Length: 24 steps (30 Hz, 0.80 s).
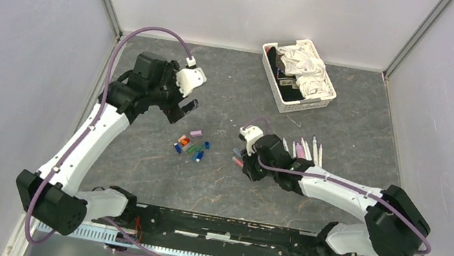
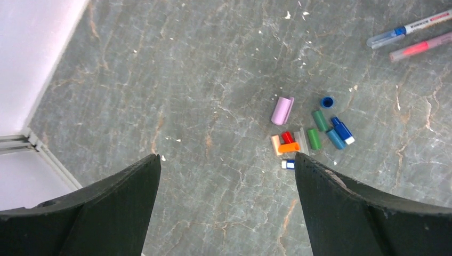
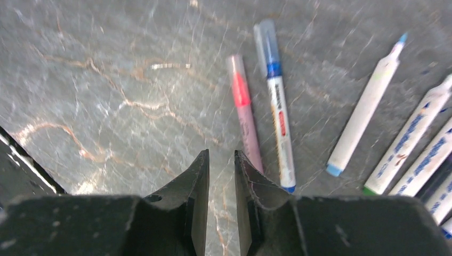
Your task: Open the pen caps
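Observation:
The pen caps (image 1: 192, 144) lie loose in a small pile mid-table. The left wrist view shows a purple one (image 2: 282, 110), green ones (image 2: 314, 138), blue ones (image 2: 341, 130), an orange one (image 2: 288, 146) and a red one. My left gripper (image 2: 226, 160) is wide open and empty, hovering left of the pile (image 1: 182, 110). Two capped pens, a pink one (image 3: 242, 114) and a blue one (image 3: 277, 101), lie just left of and partly under my right gripper (image 3: 221, 154), whose jaws stand a narrow slit apart with nothing between them. Several uncapped pens (image 1: 304, 148) lie in a row beyond.
A white basket (image 1: 326, 101) of cloth stands at the back, right of centre. Grey walls and a metal frame close in the table on the left, back and right. A black rail (image 1: 228, 229) runs along the near edge.

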Motion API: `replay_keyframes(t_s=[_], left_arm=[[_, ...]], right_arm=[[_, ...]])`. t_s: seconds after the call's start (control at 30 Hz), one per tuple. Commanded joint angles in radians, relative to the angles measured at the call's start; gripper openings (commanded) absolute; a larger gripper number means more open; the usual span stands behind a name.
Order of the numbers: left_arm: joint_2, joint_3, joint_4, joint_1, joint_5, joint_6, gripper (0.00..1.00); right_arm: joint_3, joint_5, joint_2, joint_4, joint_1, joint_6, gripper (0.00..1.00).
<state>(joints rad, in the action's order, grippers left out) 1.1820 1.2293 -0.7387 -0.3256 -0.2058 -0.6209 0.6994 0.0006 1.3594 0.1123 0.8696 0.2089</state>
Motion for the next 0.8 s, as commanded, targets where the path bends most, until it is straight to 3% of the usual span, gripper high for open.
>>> replay_keyframes(t_s=[0.0, 0.57, 0.77], left_arm=[[-0.001, -0.012, -0.041, 0.002, -0.055, 0.035, 1.0], [-0.024, -0.01, -0.165, 0.003, -0.158, -0.036, 1.0], [-0.025, -0.003, -0.179, 0.002, -0.177, -0.049, 1.0]], right_arm=[[-0.026, 0.002, 0.004, -0.016, 0.017, 0.017, 0.27], [0.074, 0.028, 0.145, 0.013, 0.017, -0.056, 0.28], [0.079, 0.018, 0.135, 0.012, 0.017, -0.062, 0.32]])
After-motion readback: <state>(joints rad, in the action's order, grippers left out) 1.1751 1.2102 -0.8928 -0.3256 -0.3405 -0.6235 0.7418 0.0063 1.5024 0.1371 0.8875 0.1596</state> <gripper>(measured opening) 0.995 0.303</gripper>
